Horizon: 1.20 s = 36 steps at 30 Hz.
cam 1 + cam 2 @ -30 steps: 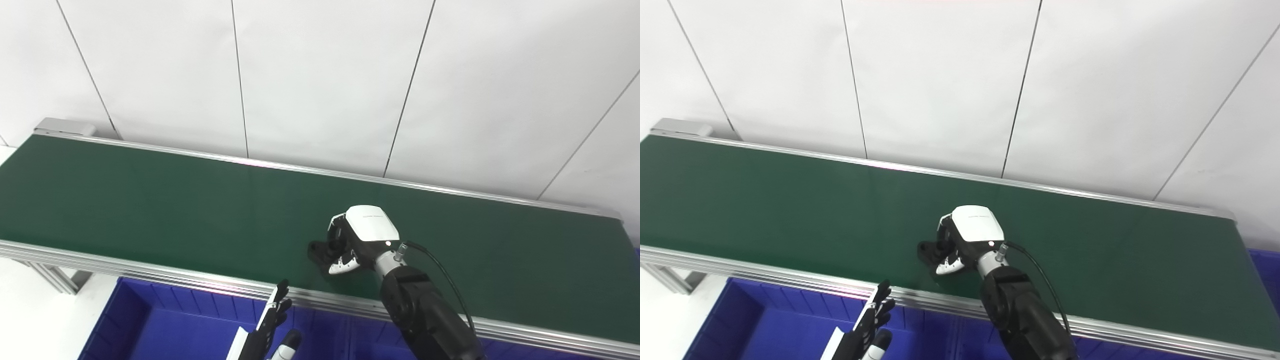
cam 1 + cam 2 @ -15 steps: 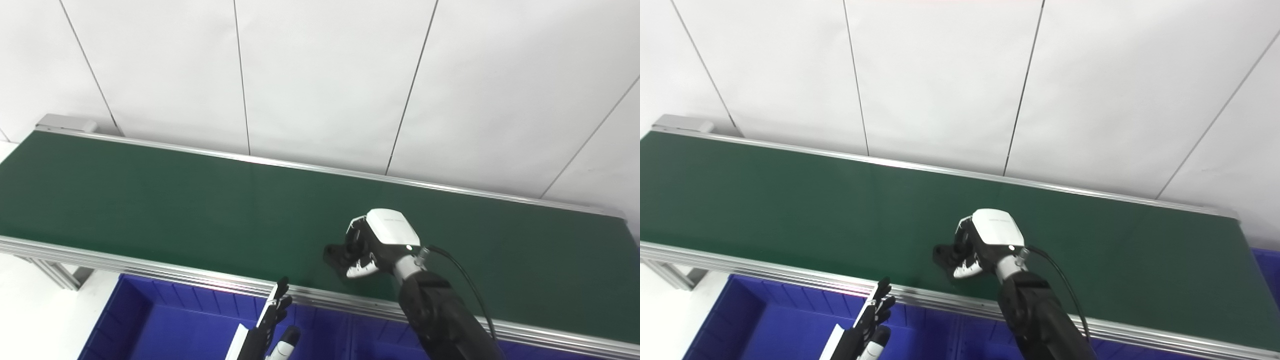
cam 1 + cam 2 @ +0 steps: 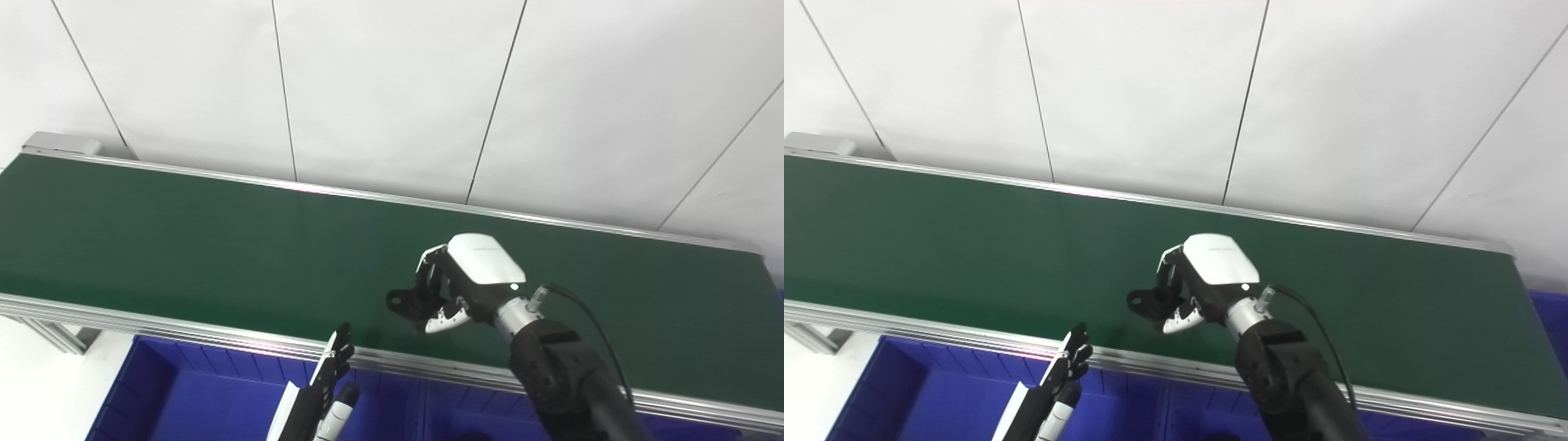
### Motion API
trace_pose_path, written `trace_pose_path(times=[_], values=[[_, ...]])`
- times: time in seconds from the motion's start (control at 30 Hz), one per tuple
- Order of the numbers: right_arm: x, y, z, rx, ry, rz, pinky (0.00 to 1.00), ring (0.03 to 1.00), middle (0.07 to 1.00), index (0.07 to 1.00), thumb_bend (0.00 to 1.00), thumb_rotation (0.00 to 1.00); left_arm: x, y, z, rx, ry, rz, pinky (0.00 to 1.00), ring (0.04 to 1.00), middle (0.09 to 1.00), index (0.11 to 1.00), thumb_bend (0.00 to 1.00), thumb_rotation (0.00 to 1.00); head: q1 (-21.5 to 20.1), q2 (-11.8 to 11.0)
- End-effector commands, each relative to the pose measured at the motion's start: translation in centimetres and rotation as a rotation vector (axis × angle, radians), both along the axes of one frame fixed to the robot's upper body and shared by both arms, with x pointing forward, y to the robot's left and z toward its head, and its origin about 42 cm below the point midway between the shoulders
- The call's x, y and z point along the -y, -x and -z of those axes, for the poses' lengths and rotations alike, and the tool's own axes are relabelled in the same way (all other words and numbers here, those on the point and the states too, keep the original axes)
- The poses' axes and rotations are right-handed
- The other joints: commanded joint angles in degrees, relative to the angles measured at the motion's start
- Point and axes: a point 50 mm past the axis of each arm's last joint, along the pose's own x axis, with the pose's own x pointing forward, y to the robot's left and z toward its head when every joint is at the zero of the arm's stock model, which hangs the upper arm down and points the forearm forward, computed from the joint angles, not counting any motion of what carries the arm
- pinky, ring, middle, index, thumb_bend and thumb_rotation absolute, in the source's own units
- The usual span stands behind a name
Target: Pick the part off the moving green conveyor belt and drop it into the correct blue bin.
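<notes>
white panelled wall [image 3: 392, 92] behind, thin dark seams; pale floor [image 3: 37, 392] lower left.

Surface: green conveyor belt [image 3: 184, 245], running from left edge to right edge of the frame.
Edging: aluminium rails [image 3: 153, 327] along both long sides.

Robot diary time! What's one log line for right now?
right hand: shut on black part, over green belt | left hand: open, waiting above blue bin | drop: not yet done

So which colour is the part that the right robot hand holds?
Black. The part in the right robot hand shows best in the left eye view.
</notes>
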Motion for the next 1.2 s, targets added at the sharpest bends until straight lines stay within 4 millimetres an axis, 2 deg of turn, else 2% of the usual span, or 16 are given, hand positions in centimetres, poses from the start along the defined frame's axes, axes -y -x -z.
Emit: trace_pose_path(times=[0.0, 0.13, 0.3, 0.53, 0.57, 0.6, 0.63, 0.67, 0.7, 0.77, 0.83, 1.13, 1.17], values=[[0.9, 0.7, -1.8, 0.063, 0.015, 0.007, 0.24, 0.306, 0.475, 0.487, 0.53, 0.0, -0.5, 0.2, -0.9, 0.016, 0.022, 0.005, 0.99, 0.987, 1.0, 1.0, 0.71, 1.0, -1.68, 0.38], [2.6, 3.0, -1.8, 0.059, 0.031, 0.011, 0.24, 0.309, 0.475, 0.486, 0.53, 0.0, -1.3, 0.3, -1.2, -0.004, 0.029, 0.007, 1.0, 1.0, 1.0, 1.0, 0.74, 1.0, -3.97, 0.98], [4.5, 6.6, -0.3, 0.01, 0.035, 0.048, 0.21, 0.273, 0.473, 0.485, 0.53, 0.0, -2.4, 0.1, -1.6, -0.011, 0.036, 0.007, 1.0, 1.0, 1.0, 1.0, 0.75, 1.0, -7.55, 2.24], [5.6, 10.1, -0.3, -0.033, 0.063, 0.104, 0.19, 0.26, 0.473, 0.487, 0.53, 0.0, -4.1, -0.6, -2.4, -0.011, 0.011, 0.027, 1.0, 1.0, 1.0, 1.0, 0.74, 1.0, -12.54, 3.95], [5.6, 10.4, -0.4, -0.036, 0.063, 0.108, 0.19, 0.251, 0.472, 0.486, 0.53, 0.0, -4.4, -0.7, -2.6, -0.009, 0.01, 0.028, 1.0, 1.0, 1.0, 1.0, 0.74, 1.0, -14.56, 4.67], [5.7, 10.8, -0.5, -0.04, 0.067, 0.112, 0.18, 0.249, 0.472, 0.487, 0.53, 0.0, -4.7, -0.9, -2.7, -0.007, 0.009, 0.029, 1.0, 1.0, 1.0, 1.0, 0.75, 1.0, -14.89, 4.78], [5.7, 11.0, -0.6, -0.041, 0.072, 0.113, 0.21, 0.275, 0.474, 0.487, 0.53, 0.0, -5.0, -1.0, -2.8, -0.005, 0.007, 0.029, 1.0, 1.0, 1.0, 1.0, 0.75, 1.0, -16.96, 5.54], [5.6, 11.1, -0.7, -0.042, 0.076, 0.114, 0.22, 0.292, 0.475, 0.487, 0.53, 0.0, -5.2, -1.1, -2.9, -0.004, 0.006, 0.028, 1.0, 0.998, 1.0, 1.0, 0.76, 1.0, -16.96, 5.54], [5.8, 11.2, -0.7, -0.039, 0.081, 0.115, 0.22, 0.29, 0.474, 0.487, 0.53, 0.0, -5.5, -1.3, -3.1, -0.005, 0.007, 0.027, 1.0, 0.997, 1.0, 1.0, 0.77, 1.0, -19.04, 6.35], [6.0, 11.5, -0.8, -0.039, 0.095, 0.118, 0.22, 0.282, 0.474, 0.487, 0.53, 0.0, -5.9, -1.6, -3.4, -0.01, 0.013, 0.028, 1.0, 0.995, 1.0, 1.0, 0.78, 1.0, -20.5, 6.93], [6.2, 11.8, -0.7, -0.051, 0.108, 0.121, 0.26, 0.316, 0.476, 0.487, 0.53, 0.0, -6.2, -1.9, -3.6, -0.02, 0.026, 0.031, 1.0, 0.999, 1.0, 1.0, 0.79, 1.0, -21.09, 7.22], [6.5, 13.4, 0.5, -0.1, 0.162, 0.153, 0.22, 0.293, 0.475, 0.488, 0.53, 0.0, -6.7, -2.6, -3.8, -0.044, 0.052, 0.045, 1.0, 1.0, 1.0, 1.0, 0.8, 0.98, -20.98, 7.83], [6.5, 13.5, 0.6, -0.097, 0.177, 0.153, 0.26, 0.34, 0.444, 0.516, 0.52, 0.0, -6.7, -2.7, -3.8, -0.043, 0.053, 0.045, 1.0, 1.0, 1.0, 1.0, 0.79, 0.98, -20.98, 7.83]])
